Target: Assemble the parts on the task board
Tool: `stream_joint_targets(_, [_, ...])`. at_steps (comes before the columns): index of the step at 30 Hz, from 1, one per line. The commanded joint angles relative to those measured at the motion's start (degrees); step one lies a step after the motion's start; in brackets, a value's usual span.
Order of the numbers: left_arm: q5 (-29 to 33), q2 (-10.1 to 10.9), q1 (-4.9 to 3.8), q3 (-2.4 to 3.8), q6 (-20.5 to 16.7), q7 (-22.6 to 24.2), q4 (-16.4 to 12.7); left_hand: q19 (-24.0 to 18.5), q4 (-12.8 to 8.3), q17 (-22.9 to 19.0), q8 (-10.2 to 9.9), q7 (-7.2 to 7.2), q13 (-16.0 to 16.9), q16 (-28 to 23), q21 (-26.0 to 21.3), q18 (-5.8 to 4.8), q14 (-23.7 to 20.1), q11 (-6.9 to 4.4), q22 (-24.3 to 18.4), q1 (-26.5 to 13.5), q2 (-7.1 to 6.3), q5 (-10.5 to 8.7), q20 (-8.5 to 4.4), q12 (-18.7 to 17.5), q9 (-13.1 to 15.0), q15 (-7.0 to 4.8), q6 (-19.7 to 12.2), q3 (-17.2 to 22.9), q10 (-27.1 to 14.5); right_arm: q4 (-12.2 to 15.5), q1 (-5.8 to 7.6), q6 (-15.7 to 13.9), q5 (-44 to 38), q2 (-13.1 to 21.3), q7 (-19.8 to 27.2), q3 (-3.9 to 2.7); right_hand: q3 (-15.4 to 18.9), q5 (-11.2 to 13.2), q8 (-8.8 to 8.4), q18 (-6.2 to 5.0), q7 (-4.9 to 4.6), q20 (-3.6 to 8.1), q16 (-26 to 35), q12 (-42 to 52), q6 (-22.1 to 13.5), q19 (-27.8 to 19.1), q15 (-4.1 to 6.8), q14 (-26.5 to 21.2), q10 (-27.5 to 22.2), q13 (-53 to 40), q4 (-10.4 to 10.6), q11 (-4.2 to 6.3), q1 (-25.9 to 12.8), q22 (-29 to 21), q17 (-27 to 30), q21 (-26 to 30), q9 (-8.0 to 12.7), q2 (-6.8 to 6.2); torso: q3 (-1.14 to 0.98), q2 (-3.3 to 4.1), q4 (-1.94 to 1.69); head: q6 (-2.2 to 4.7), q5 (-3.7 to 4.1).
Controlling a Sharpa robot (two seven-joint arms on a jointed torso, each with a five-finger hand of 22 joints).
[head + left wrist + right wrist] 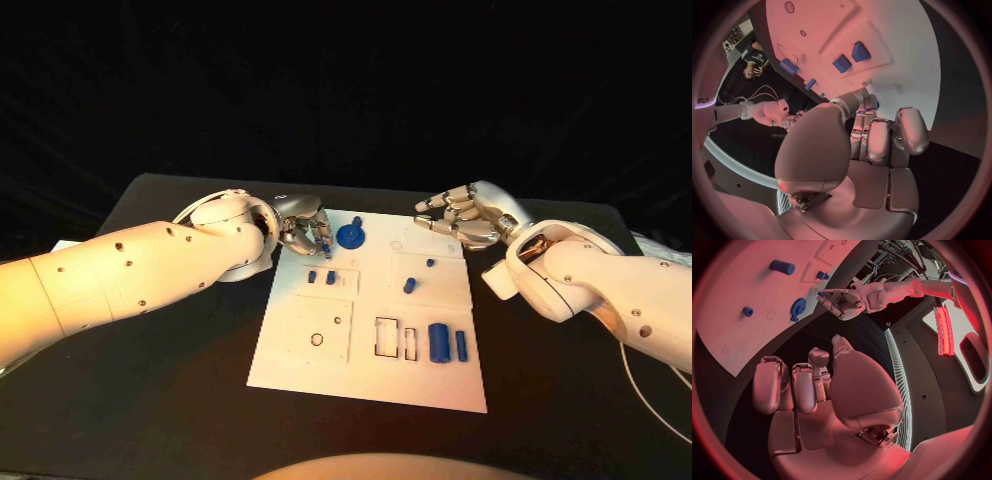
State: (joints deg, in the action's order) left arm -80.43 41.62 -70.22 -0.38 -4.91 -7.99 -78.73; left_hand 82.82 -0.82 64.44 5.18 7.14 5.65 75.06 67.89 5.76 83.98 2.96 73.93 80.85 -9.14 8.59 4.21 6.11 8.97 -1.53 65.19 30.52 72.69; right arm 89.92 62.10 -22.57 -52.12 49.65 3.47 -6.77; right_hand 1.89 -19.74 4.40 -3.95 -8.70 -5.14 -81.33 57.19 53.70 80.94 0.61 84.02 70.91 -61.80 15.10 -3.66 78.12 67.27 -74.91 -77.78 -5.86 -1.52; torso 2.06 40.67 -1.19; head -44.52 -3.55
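Note:
The white task board (320,350) lies in the middle of the black table. My left hand (300,232) hovers at the board's far left corner with its fingers curled, and a small blue part (329,242) shows at its fingertips (826,296). A blue gear (355,237) lies just beside it, also seen as the gear (798,305). My right hand (464,215) sits at the far right corner with its fingers curled in and nothing in them. Two small blue blocks (320,277) stand on the left of the board, seen close as blocks (851,56).
More blue parts lie on the board: a small peg (430,264), a short piece (410,285), a thick cylinder (438,342) and a thin bar (462,345) near the right edge. Empty recesses (387,338) open toward the near side. Black table (173,390) surrounds the board.

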Motion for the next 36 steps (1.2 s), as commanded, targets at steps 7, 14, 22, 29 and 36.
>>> stream_joint_targets(7, [-0.81,-0.93,0.02,-0.15,2.64,-0.39,0.83,0.07,-0.04,-0.06,-0.20,0.06,0.03,0.29,-0.11,-0.91,1.71,0.21,-0.09,-0.59,-0.03,-0.40,-0.02,-0.26,-0.06,-0.04,0.27,-0.47,0.12,0.12,-0.04,0.55,-0.06,-0.02,0.37,-0.01,0.14,-0.30,0.36,-0.52,0.10,0.32,0.11,0.20,0.41,-0.02,0.43,3.46,0.20,-0.07,-0.04,0.18,-0.04,0.07,-4.04,0.22,-0.05,0.38,-0.01,-0.06,-0.08,-0.19,0.02])
stream_joint_targets(14, [-1.06,-1.34,0.05,-0.21,3.30,-0.63,1.05,0.04,-0.05,-0.10,-0.20,0.06,0.04,0.27,-0.19,-0.89,1.70,0.21,-0.14,-0.60,0.00,-0.40,-0.01,-0.27,-0.07,-0.03,0.30,-0.47,0.14,0.13,-0.04,0.56,-0.06,-0.03,0.36,-0.01,0.14,-0.30,0.36,-0.52,0.10,0.32,0.11,0.20,0.41,-0.02,0.43,3.46,0.20,-0.07,-0.04,0.18,-0.04,0.07,-4.04,0.22,-0.05,0.38,0.01,-0.03,-0.04,-0.32,-0.03])
stream_joint_targets(22, [-1.33,-1.56,0.06,-0.22,4.08,-0.97,1.07,0.01,-0.07,-0.20,-0.19,0.04,0.05,0.22,-0.25,-0.88,1.68,0.19,-0.18,-0.59,0.03,-0.39,-0.01,-0.28,-0.07,-0.03,0.34,-0.46,0.17,0.14,-0.04,0.56,-0.06,-0.02,0.36,-0.01,0.14,-0.30,0.36,-0.52,0.10,0.32,0.11,0.20,0.41,-0.02,0.43,3.46,0.20,-0.07,-0.04,0.18,-0.04,0.07,-4.04,0.22,-0.05,0.38,0.01,-0.06,-0.10,-0.30,0.08])
stream_joint_targets(29, [-1.60,-1.70,0.06,-0.24,5.09,-1.42,1.08,0.01,-0.14,-0.22,-0.18,0.00,0.09,0.23,-0.20,-0.89,1.66,0.16,-0.12,-0.56,0.11,-0.39,0.00,-0.31,-0.07,-0.04,0.45,-0.45,0.25,0.16,-0.04,0.55,-0.06,0.01,0.37,-0.01,0.14,-0.30,0.36,-0.52,0.10,0.32,0.11,0.20,0.41,-0.02,0.43,3.46,0.20,-0.07,-0.04,0.18,-0.04,0.07,-4.04,0.22,-0.05,0.38,0.00,-0.03,-0.05,-0.33,0.07])
stream_joint_targets(36, [-1.96,-1.73,0.06,-0.25,5.78,-1.88,1.07,0.00,-0.16,-0.22,-0.17,-0.01,0.10,0.24,-0.21,-0.88,1.66,0.15,-0.12,-0.56,0.13,-0.39,0.00,-0.31,-0.07,-0.05,0.49,-0.45,0.29,0.17,-0.04,0.55,-0.06,0.06,0.34,-0.01,0.14,-0.30,0.36,-0.52,0.10,0.32,0.11,0.20,0.41,-0.02,0.43,3.46,0.20,-0.07,-0.04,0.18,-0.04,0.07,-4.04,0.22,-0.05,0.38,-0.01,-0.01,-0.05,-0.46,0.04])
